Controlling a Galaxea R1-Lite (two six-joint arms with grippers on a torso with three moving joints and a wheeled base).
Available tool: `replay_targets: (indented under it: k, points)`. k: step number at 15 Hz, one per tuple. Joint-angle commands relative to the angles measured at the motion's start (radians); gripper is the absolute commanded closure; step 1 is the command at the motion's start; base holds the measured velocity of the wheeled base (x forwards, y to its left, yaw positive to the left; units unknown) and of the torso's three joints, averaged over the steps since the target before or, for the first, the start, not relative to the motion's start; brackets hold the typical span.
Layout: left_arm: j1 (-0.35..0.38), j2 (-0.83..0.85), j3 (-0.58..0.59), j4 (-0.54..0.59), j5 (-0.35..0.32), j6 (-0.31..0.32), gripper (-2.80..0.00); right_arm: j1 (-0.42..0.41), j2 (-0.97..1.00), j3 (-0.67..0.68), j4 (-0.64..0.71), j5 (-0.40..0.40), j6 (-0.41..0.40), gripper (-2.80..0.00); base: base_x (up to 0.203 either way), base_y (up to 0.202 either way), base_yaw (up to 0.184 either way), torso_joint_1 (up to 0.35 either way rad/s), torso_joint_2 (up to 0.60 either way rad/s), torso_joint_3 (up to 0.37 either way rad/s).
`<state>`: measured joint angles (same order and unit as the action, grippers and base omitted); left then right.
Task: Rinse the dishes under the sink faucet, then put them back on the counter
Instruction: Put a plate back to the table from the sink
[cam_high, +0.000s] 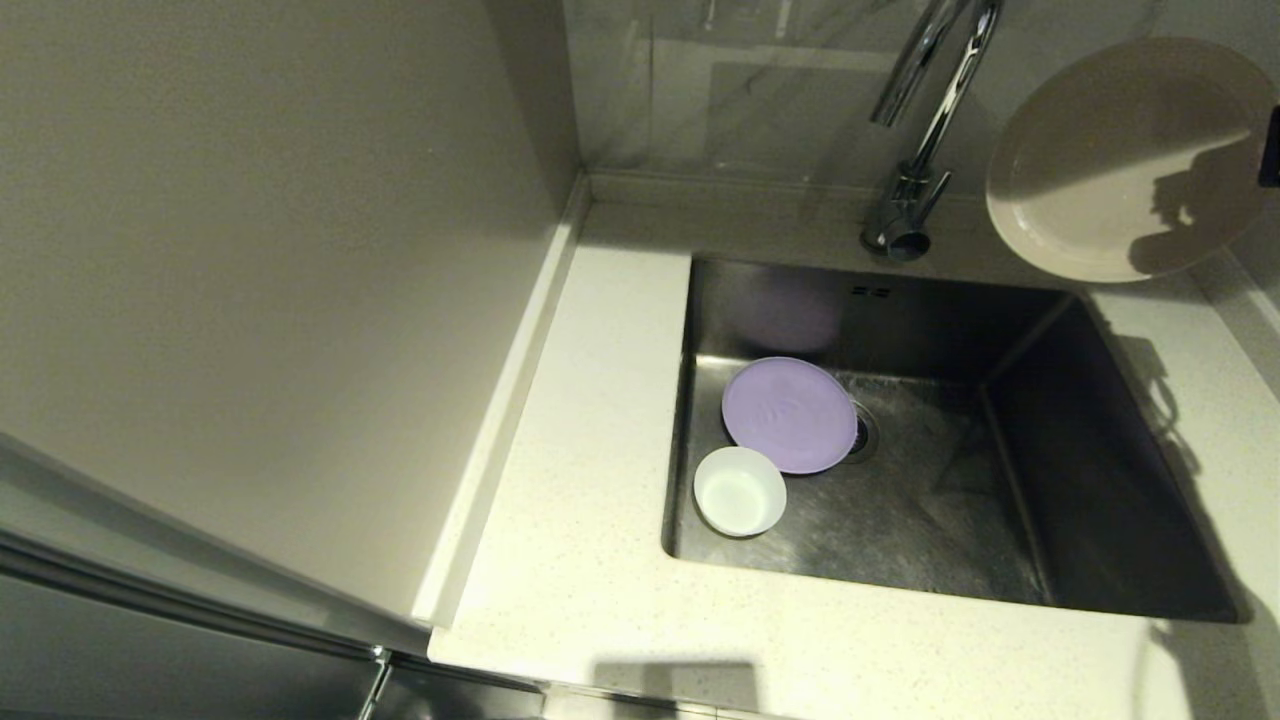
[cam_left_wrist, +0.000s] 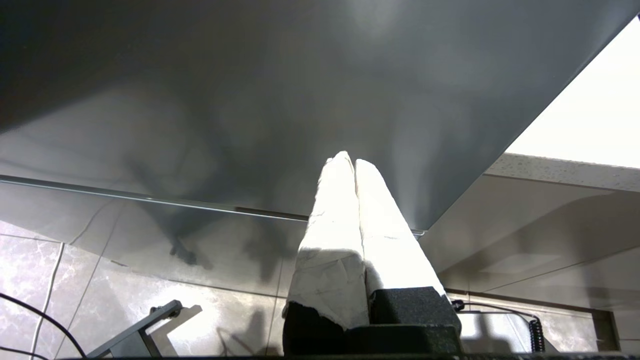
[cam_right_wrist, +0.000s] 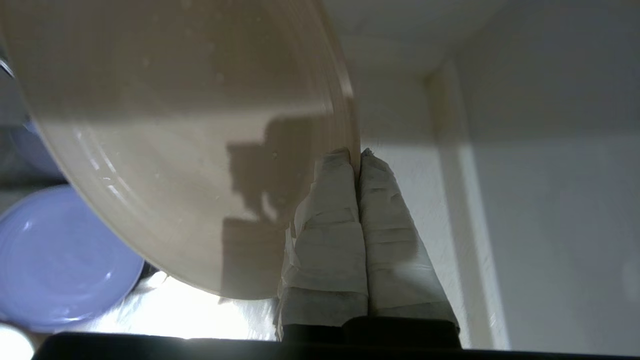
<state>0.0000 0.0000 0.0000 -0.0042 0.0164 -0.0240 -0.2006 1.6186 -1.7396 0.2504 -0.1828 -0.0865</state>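
While left end effector (cam_left_wrist: 348, 162) parks, right end effector (cam_right_wrist: 356, 154) pinches raised cream plate (cam_high: 1110, 150).

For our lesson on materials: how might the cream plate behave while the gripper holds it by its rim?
The cream plate looks rigid, keeping its shape though the right gripper pinches only its rim. Its glossy surface may be slippery. Held at one edge, it could swing or slip.
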Motion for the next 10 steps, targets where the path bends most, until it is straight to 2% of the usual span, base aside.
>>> replay_targets:
  k: [1,5,8,10]
  points:
    - [0.000,-0.003,0.000,0.000,0.000,-0.001,0.00,-0.002,-0.031,0.005,-0.028,-0.001,-0.016,0.00,0.000,0.000,0.000,0.000,0.00,0.000]
    - [0.000,-0.003,0.000,0.000,0.000,-0.001,0.00,-0.037,-0.053,0.045,-0.048,-0.008,-0.020,0.00,0.000,0.000,0.000,0.000,0.00,0.000]
    - [0.000,-0.003,0.000,0.000,0.000,-0.001,0.00,-0.095,-0.096,0.197,-0.041,-0.007,-0.043,0.00,0.000,0.000,0.000,0.000,0.00,0.000]
    - [0.000,-0.003,0.000,0.000,0.000,-0.001,0.00,-0.160,-0.141,0.279,0.050,0.000,-0.048,0.00,0.000,0.000,0.000,0.000,0.00,0.000]
